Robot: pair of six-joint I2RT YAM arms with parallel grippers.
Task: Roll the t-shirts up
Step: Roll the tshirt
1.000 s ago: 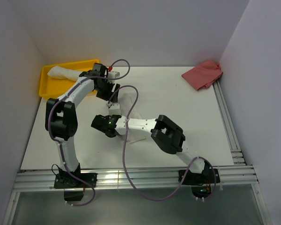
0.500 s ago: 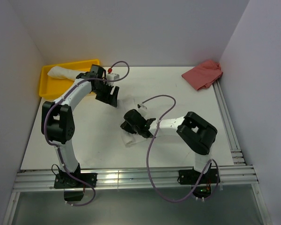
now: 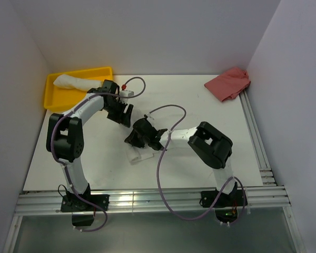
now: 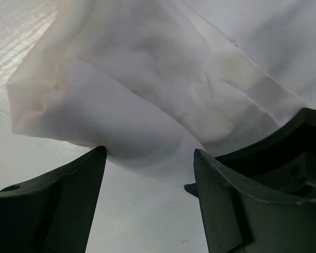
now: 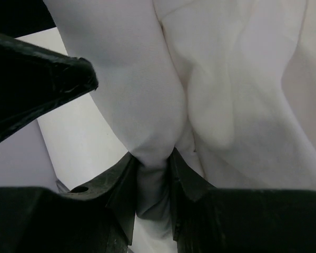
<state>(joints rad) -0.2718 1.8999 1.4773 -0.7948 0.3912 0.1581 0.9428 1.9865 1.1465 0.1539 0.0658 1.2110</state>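
A white t-shirt (image 3: 138,155) lies bunched on the table just below my right gripper (image 3: 132,138). In the right wrist view the right gripper (image 5: 154,158) is shut on a fold of that t-shirt (image 5: 147,95), and cloth fills the view ahead. My left gripper (image 3: 123,113) hangs just behind it. In the left wrist view the left gripper (image 4: 150,155) is open, with bare table between the fingers and the crumpled t-shirt (image 4: 142,100) just past the fingertips. A second white t-shirt (image 3: 71,80) lies rolled in the yellow tray (image 3: 51,99).
The yellow tray sits at the far left corner. A red cloth (image 3: 228,83) lies crumpled at the far right corner. Grey walls close in both sides and the back. A metal rail (image 3: 147,200) runs along the near edge.
My right gripper swung right with the t-shirt, then back a little left. The left gripper came down and toward the near edge, closer to the t-shirt.
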